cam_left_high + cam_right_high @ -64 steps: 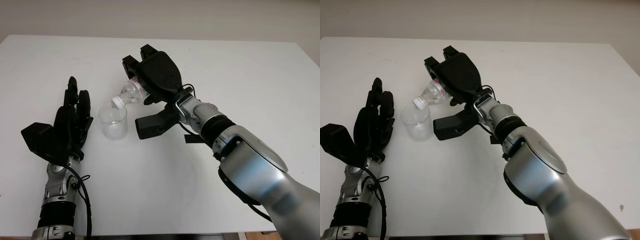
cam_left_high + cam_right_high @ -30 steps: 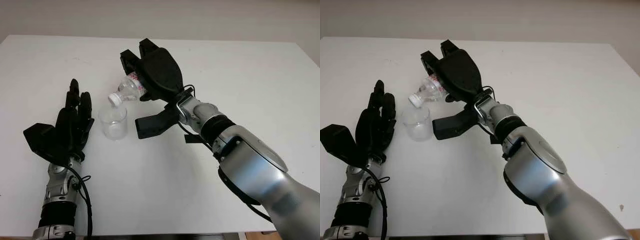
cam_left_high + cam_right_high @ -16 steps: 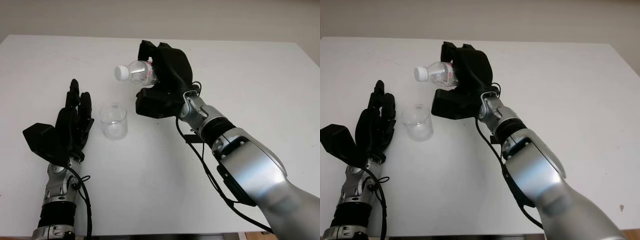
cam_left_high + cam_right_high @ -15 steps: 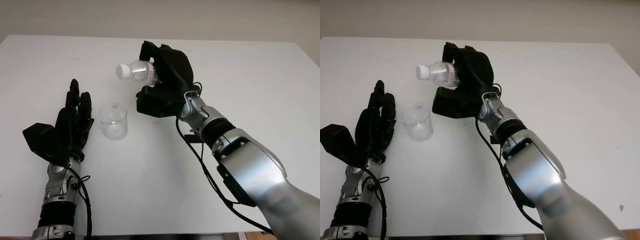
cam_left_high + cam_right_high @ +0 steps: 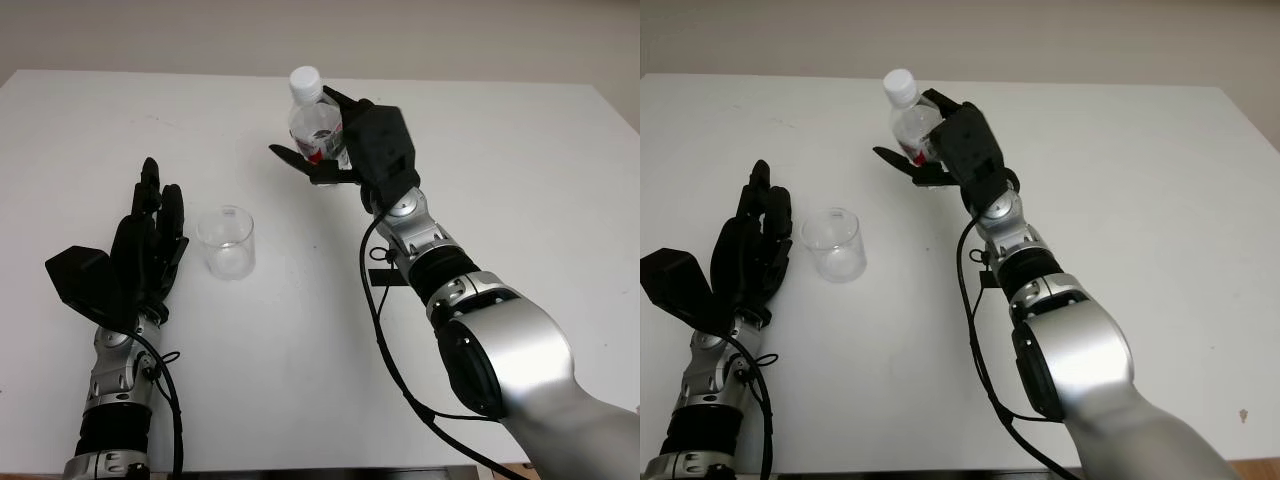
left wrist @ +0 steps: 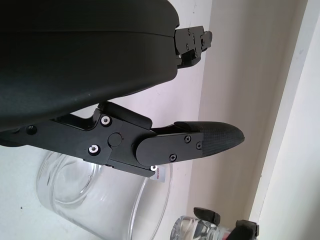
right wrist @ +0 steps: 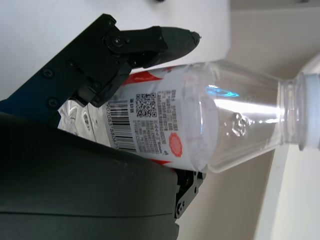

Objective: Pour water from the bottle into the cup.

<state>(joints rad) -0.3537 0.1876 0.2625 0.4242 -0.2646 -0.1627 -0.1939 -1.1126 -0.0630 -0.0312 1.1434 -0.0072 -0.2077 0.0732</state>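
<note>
Bottle (image 5: 313, 118) stands upright in the air above the far middle of the white surface (image 5: 520, 180), clamped in the right hand (image 5: 352, 150), whose black fingers (image 7: 150, 42) wrap its labelled body while the white cap (image 5: 899, 83) points up. It is a clear plastic bottle with a red and white label carrying a barcode and a printed code square, plainly readable in the right wrist view (image 7: 165, 125); the clear upper part above the label looks empty. The right arm reaches in from the bottom right, its silver forearm and a black cable running down toward the near edge. 1 clear cup (image 5: 227, 243) stands upright on the surface, nearer to the robot and to the left of the bottle, well apart from it and not under it. The left hand (image 5: 140, 255) is just beside the cup on its left side, open, holding nothing and not touching the cup. In the left wrist view the cup's rim and wall (image 6: 85, 200) sit close under 1 black finger (image 6: 190, 145) of that hand, with the bottle and right hand small in the distance beyond.
</note>
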